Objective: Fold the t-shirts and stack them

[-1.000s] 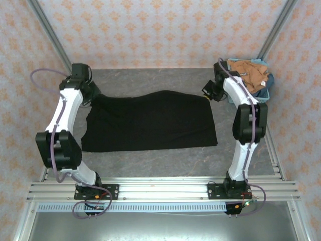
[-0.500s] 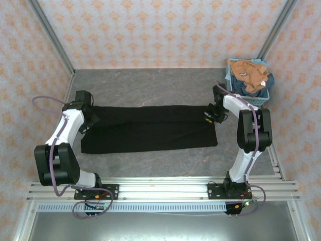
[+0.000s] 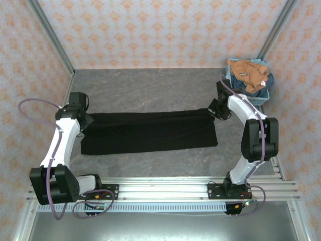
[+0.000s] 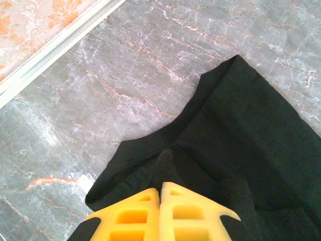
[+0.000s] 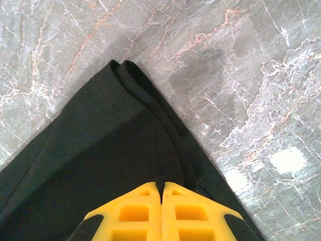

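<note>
Cloth of the large black soft t-shirt (image 3: pixel 150 131) lies as a long folded band across the middle of the grey marble-patterned table (image 3: pixel 150 88). The left gripper (image 4: pixel 160 187) is closed on a pinch of the shirt's left end, near the table's left edge. The right gripper (image 5: pixel 161 186) pinches the right end the same way. An orange-tan t-shirt (image 3: pixel 248 72) and a dark blue t-shirt (image 3: pixel 266 82) fill the light blue plastic mesh basket (image 3: pixel 265 94) in the far right corner.

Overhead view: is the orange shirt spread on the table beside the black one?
No, the orange shirt sits bunched in the blue basket at the far right corner.
</note>
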{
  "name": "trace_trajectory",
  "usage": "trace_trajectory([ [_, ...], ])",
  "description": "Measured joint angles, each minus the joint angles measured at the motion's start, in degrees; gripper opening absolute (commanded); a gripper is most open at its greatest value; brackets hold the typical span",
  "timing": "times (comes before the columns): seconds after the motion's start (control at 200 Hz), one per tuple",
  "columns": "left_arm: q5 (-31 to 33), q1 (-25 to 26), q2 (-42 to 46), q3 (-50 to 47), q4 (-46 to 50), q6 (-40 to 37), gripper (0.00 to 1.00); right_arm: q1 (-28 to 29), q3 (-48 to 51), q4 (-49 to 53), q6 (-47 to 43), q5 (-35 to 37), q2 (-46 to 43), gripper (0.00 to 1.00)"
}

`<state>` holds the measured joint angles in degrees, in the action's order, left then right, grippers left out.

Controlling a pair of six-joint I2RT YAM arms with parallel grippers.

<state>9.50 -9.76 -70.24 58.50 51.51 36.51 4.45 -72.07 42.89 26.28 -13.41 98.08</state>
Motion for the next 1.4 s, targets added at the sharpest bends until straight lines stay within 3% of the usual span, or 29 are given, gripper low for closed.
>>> trace_trajectory([
  [0.07, -0.31, 0.0, -0.09, -2.95, -0.15, 1.07, 0.0, 0.0, 1.95, -0.5, 0.04, -0.11, 0.0, 0.03],
  [0.155, -1.66, 0.0, -1.53, -7.15, 0.07, 2.54, 0.0, 0.0, 4.55, -0.28, 0.98, -0.11, 0.2, 0.25],
  [0.215, -2.93, 0.0, -3.21, -8.92, 0.42, 3.21, 0.12, 0.0, 5.68, 0.0, 1.7, 0.46, 0.22, 0.38],
  [0.27, -3.65, 0.0, -4.44, -9.29, 1.11, 4.39, 0.34, 0.0, 6.21, 0.26, 1.86, 1.73, 0.09, 0.43],
  [0.32, -4.07, 0.0, -4.79, -9.07, 1.73, 4.57, 0.45, 0.0, 6.4, 0.46, 2.62, 3.02, -0.59, 0.43],
  [0.545, -4.31, 0.0, -4.31, -2.25, 4.79, 6.58, 0.53, 2.95, 5.31, 0.74, 3.06, 6.29, -8.15, 0.41],
  [0.776, -7.48, -1.64, -7.98, 2.93, 6.47, 7.06, 0.46, 8.68, 4.52, -1.9, 2.97, 2.6, -7.74, 0.37],
  [1.071, -18.73, -10.47, -13.86, -5.64, 7.04, 7.78, 0.55, 10.97, 5.86, -6.78, 1.07, -5.75, -3.02, 0.37],
  [1.121, -19.41, -12.31, -13.9, -6.36, 7.45, 8.2, 0.61, 10.95, 5.86, -6.97, 0.61, -6.64, -2.71, 0.38],
  [1.396, -22.84, -15.37, -13.22, -8.87, 5.01, 16.06, 0.6, 11.26, 4.44, -7.74, -0.63, -13.05, 0.22, 0.38],
])
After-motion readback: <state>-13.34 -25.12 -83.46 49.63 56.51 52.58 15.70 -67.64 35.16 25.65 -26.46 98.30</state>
